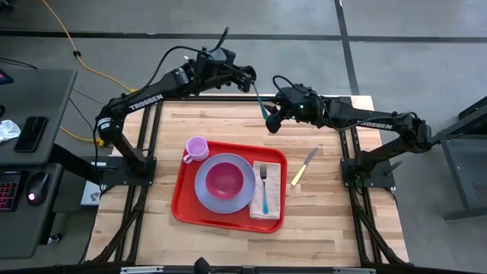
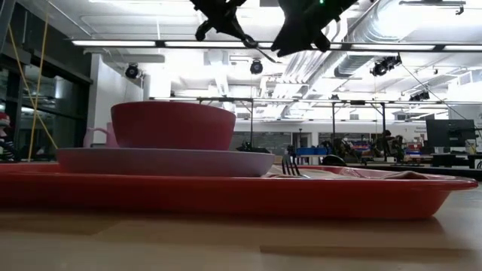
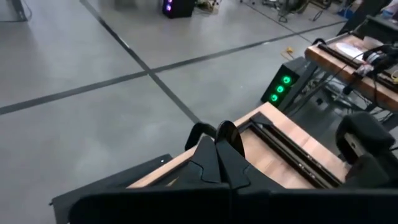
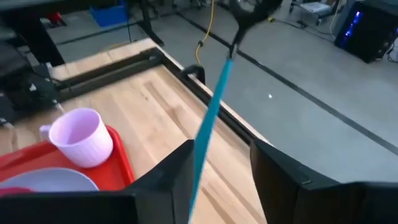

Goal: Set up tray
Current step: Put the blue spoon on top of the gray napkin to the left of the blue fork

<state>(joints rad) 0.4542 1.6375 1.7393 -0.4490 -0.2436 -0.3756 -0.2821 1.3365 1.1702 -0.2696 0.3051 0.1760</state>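
a: high view: tray (image 1: 183,199) lies mid-bench, long axis running left to right, carrying plate (image 1: 207,196), bowl (image 1: 225,179), cup (image 1: 197,148), napkin (image 1: 268,204) and fork (image 1: 264,186). knife (image 1: 303,166) rests off it, just to its right.

b: tools?

a: both raised at the bench's far edge. left tool (image 1: 251,76) pressed together on a teal utensil (image 1: 262,108); right tool (image 1: 271,122) spread around its lower end. tray lies nearward of both; right arm is nearer the knife.
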